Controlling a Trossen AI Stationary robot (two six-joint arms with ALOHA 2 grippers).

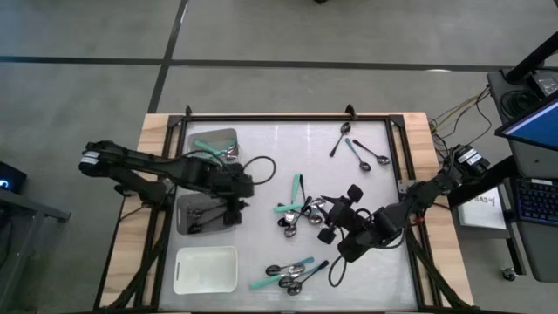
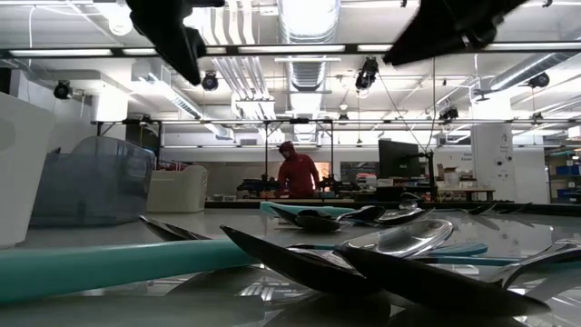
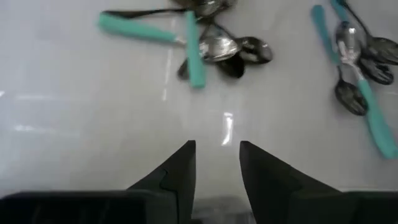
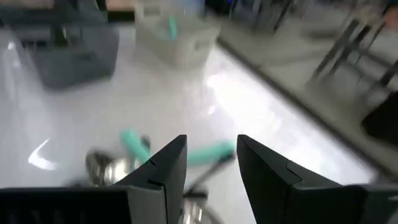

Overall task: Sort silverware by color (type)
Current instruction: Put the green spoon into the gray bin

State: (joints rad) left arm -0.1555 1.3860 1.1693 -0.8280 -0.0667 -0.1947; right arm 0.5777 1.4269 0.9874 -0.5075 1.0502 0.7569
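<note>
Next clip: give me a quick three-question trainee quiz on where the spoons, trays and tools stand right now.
1. True or false: the white tray holds a teal spoon.
2. Which tray holds a teal spoon? A) end grey tray B) middle grey tray C) white tray
3. What do the left tool and the right tool hold?
Key: 1 false; 2 A; 3 nothing, both are open and empty.
</note>
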